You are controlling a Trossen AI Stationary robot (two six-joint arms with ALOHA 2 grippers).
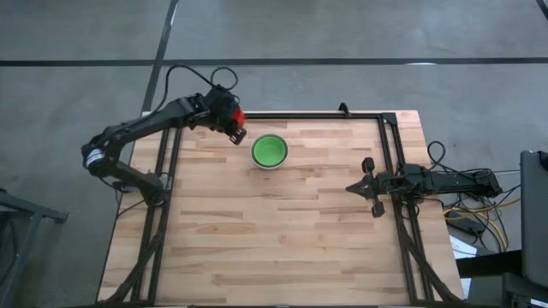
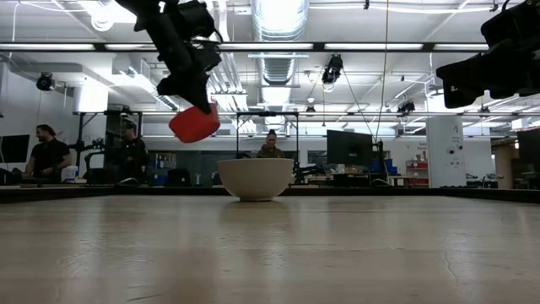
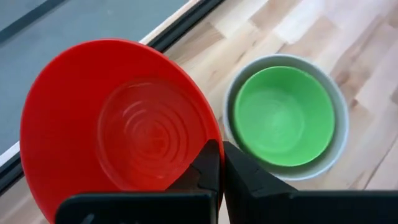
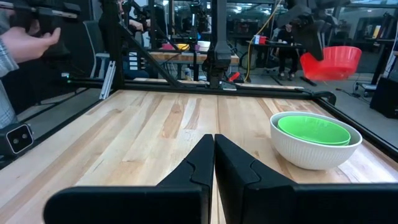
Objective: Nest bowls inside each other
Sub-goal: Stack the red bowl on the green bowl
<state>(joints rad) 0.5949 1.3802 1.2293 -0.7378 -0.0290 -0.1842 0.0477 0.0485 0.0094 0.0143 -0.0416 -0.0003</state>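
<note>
A red bowl [image 3: 118,124] hangs in the air over the table's far left corner, with my left gripper [image 3: 221,146] shut on it. In the high view the gripper [image 1: 228,120] is just left of a white-grey bowl [image 1: 269,164]. That bowl stands on its base on the table with a green bowl [image 1: 269,151] nested inside it. My right gripper [image 1: 351,186] waits shut and level at the table's right edge, touching nothing. My left gripper pinches the red bowl's rim [image 3: 211,134] with one finger inside the bowl and one outside. The fingers slant down from the table's left side. The bowl is lifted clear of the table and hangs tilted below the fingers [image 2: 194,124].
Black frame rails [image 1: 171,171] run along the table's left, far and right edges. The near half of the wooden table [image 1: 274,248] is bare. A person's hand [image 4: 25,40] shows beyond the table's edge, and other people stand far behind [image 2: 51,156].
</note>
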